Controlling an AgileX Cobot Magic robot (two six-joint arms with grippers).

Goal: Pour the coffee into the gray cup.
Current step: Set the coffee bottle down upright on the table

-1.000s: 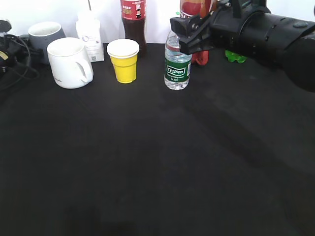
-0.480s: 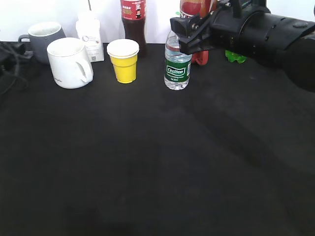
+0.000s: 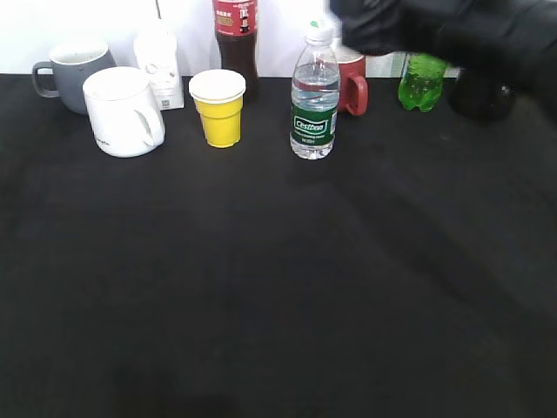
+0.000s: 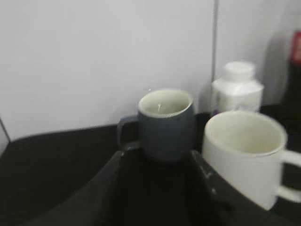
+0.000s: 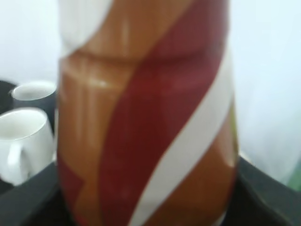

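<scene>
Right wrist view: coffee bottle point(image 5: 146, 122) fills frame, orange-brown wrap, white swirl, blurred.
Right pincer grips it; cap cropped; left pincer point(image 4: 157, 188) wide.

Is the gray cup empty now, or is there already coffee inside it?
Empty, it seems: the gray cup stands upright, and the left wrist view shows only its pale inside, no dark liquid.

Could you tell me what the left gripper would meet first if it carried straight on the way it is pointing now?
Most likely the gray cup: in the left wrist view it stands centred ahead between the open fingers. The white mug sits off to the right, probably just outside that line, though depth is hard to judge.
</scene>
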